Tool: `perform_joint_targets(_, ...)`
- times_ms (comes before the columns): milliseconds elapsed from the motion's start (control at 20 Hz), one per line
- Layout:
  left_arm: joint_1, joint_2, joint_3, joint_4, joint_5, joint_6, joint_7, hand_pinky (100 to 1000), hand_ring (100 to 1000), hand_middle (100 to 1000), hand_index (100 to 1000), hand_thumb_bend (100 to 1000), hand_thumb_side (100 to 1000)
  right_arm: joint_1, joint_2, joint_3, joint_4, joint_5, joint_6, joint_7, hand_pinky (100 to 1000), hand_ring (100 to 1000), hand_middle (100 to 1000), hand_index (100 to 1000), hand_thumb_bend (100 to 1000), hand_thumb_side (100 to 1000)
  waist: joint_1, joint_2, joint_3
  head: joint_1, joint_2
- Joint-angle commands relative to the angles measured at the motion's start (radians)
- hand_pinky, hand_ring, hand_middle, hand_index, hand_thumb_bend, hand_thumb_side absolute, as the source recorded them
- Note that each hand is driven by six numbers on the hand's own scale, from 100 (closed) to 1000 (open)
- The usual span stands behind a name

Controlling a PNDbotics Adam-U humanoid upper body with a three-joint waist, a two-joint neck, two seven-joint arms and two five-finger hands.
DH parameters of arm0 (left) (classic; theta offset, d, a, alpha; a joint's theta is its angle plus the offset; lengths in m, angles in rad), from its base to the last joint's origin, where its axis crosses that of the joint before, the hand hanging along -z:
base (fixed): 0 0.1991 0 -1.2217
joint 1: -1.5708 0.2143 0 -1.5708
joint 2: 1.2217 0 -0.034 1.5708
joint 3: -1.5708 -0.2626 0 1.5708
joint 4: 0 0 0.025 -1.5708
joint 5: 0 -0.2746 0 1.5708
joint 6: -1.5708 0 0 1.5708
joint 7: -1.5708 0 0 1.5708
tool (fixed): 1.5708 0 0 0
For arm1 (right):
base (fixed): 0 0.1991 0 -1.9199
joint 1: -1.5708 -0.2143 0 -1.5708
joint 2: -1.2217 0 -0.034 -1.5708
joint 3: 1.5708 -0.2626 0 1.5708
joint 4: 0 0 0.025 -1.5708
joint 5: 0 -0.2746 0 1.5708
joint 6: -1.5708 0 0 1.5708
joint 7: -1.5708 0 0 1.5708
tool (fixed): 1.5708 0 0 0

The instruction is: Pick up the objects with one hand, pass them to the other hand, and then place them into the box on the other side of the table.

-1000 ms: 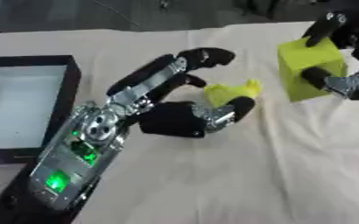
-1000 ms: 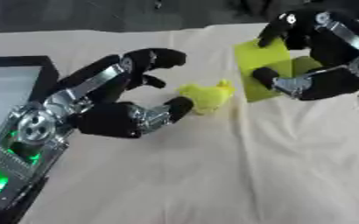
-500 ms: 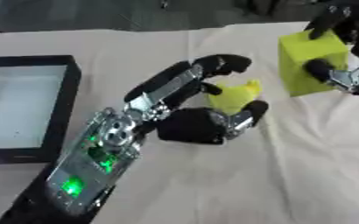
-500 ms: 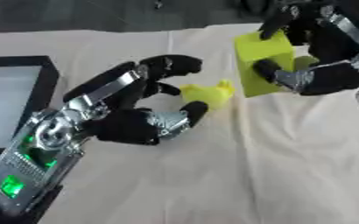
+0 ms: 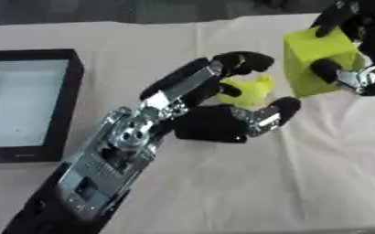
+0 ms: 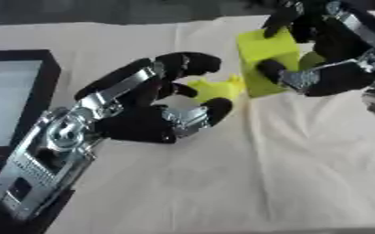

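While the desk (image 5: 222, 192) lay under a pale cream cloth, wrinkled in places, a shallow black-rimmed box (image 5: 72, 77) with a light floor sat at its left edge, cut off by the frame.

The left arm came in from the lower left, its silver and black forearm angled up toward the middle of the desk. The left hand (image 5: 215, 123) was spread open there, its fingers (image 5: 240, 61) arched over a small yellow object (image 5: 247, 91) and its thumb (image 5: 275, 112) reaching up from below on the other side. The fingers and thumb bracketed the object without closing on it; whether any fingertip touched it could not be told. The small yellow object rested on the cloth, irregular in shape, with a pointed bit sticking up at its right end.

Just to its right was a yellow-green block (image 6: 267, 57), larger than the small object and boxy, tilted slightly. The right hand (image 6: 334, 77) entered from the upper right and was closed round this block, dark fingers over its top and back and the thumb pressed against its front face. The block was held well above the cloth.
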Motion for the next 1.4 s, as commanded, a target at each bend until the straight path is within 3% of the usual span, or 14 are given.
perform_joint_targets(50, -0.019, -0.012, 0.000, -0.019, 0.011, -0.001, 0.009, 879, 999, 867, 889, 396, 484, -0.010, -0.039, 0.002, -0.010, -0.018, -0.012, -0.002, 479, 216, 367, 549, 100, 100, 0.000, -0.037, 0.001, -0.005, 0.001)
perform_joint_targets(450, -0.028, -0.030, -0.002, -0.014, 0.017, 0.008, 0.019, 880, 1000, 871, 899, 377, 479, -0.014, -0.050, 0.042, -0.010, -0.075, -0.025, -0.024, 476, 199, 354, 539, 100, 100, -0.001, -0.038, 0.005, -0.007, 0.009)
perform_joint_targets(950, -0.032, -0.043, -0.003, 0.009, -0.006, 0.039, 0.057, 886, 1000, 874, 909, 376, 481, -0.022, -0.054, 0.043, -0.010, -0.153, 0.003, -0.019, 470, 188, 345, 531, 100, 100, -0.002, -0.038, 0.003, 0.005, 0.007)
perform_joint_targets(1400, -0.026, -0.036, -0.017, -0.020, -0.046, 0.158, 0.195, 900, 1000, 876, 914, 414, 458, -0.016, -0.056, 0.033, -0.010, -0.175, -0.002, -0.010, 468, 184, 343, 529, 100, 100, 0.001, -0.036, 0.002, 0.017, 0.012)
